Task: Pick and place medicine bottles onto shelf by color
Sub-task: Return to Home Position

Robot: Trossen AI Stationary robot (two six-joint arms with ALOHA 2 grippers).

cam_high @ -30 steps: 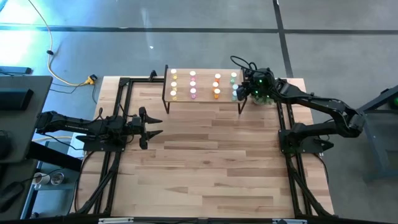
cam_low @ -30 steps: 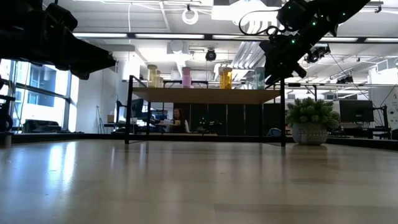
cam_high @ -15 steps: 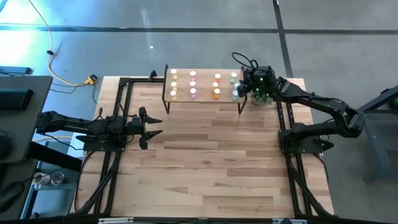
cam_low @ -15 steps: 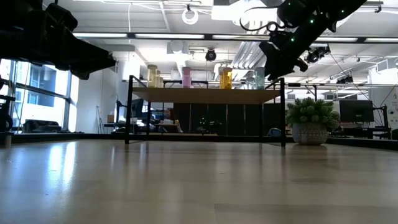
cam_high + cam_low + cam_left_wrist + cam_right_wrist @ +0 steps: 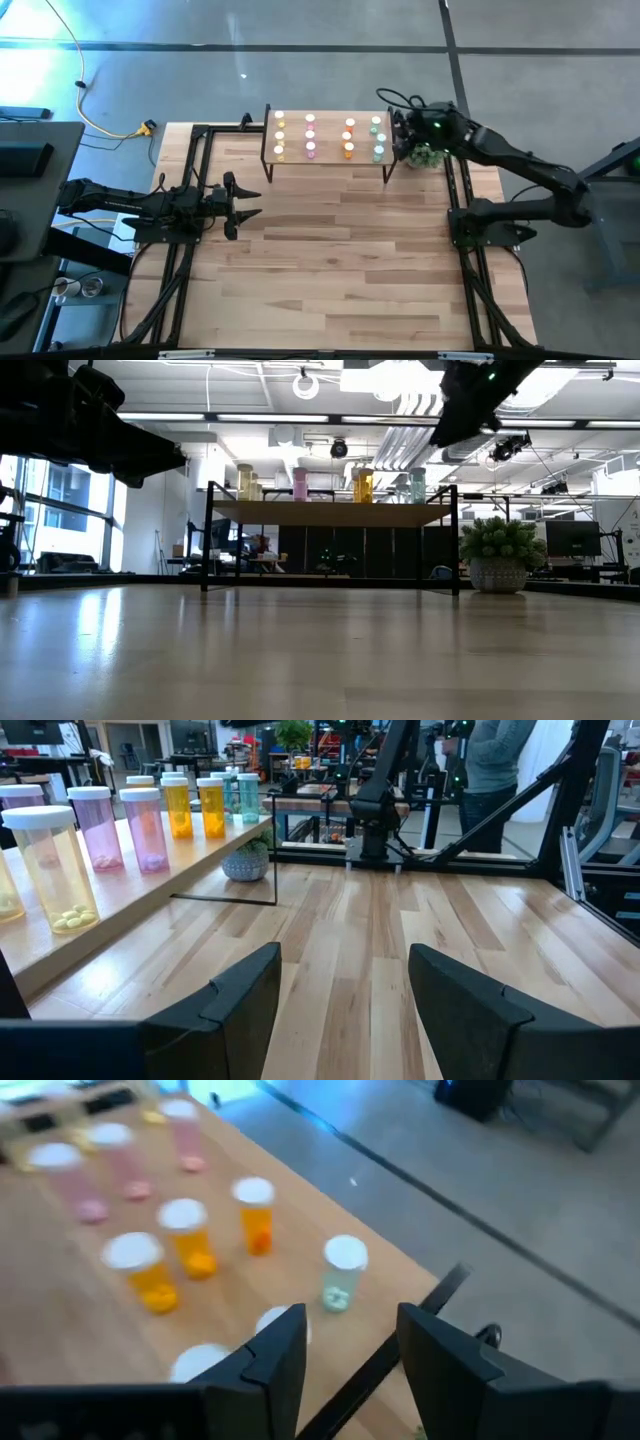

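White-capped medicine bottles (image 5: 310, 135) stand in yellow, pink, orange and pale-green columns on the shelf (image 5: 329, 140), upper centre. The right gripper (image 5: 401, 136) is beside it, fingers apart and empty. The left gripper (image 5: 252, 202) is at middle left, also spread.

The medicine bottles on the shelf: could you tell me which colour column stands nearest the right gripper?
The pale green column, at the shelf's right end by the right gripper; orange, pink and yellow stand farther left.
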